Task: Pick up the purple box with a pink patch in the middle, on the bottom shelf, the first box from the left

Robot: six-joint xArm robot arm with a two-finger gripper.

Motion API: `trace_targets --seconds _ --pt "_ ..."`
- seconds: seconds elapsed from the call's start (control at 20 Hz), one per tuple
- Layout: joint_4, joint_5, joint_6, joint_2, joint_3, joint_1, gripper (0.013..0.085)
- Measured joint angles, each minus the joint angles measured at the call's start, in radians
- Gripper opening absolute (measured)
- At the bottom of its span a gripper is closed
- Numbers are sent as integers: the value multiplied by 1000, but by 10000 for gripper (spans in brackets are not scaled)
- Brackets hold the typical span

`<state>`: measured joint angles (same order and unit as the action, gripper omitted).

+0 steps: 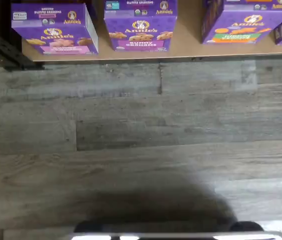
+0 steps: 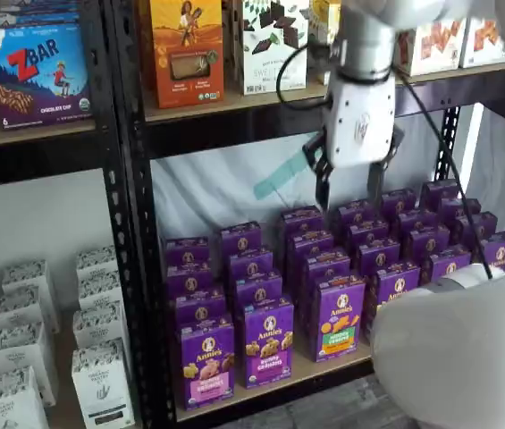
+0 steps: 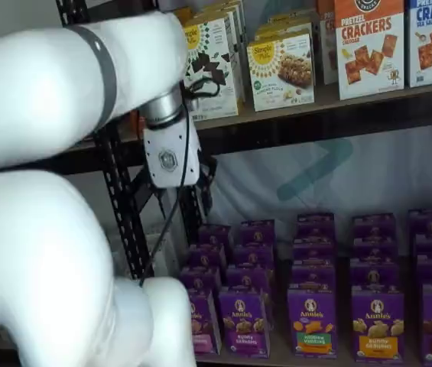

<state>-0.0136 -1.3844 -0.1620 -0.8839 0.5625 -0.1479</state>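
Bottom shelf [image 2: 324,366]: purple box [image 2: 206,359] perhaps below-left of tool [image 2: 349,186].

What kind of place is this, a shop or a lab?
Probably a mock grocery aisle set up for robot testing: black metal racks stocked with rows of purple Annie's boxes, cracker boxes on the board above, and a white robot arm working in front.

A mock grocery shop set up for robot work: black perforated metal racks [image 2: 120,223] with light wooden shelf boards [image 2: 324,365] carry neat rows of purple snack cartons [image 2: 267,340], white cracker boxes [image 3: 368,46] and a blue bar box [image 2: 36,73], above grey wood-look flooring [image 1: 141,140].
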Motion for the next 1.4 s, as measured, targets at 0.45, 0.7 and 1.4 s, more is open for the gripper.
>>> trace_targets --seconds 0.45,0.7,1.4 --pt "3 359 -89 248 -128 -86 850" --pt "9 623 -147 503 -120 -148 850" --pt "-97 975 -324 1062 91 -231 850"
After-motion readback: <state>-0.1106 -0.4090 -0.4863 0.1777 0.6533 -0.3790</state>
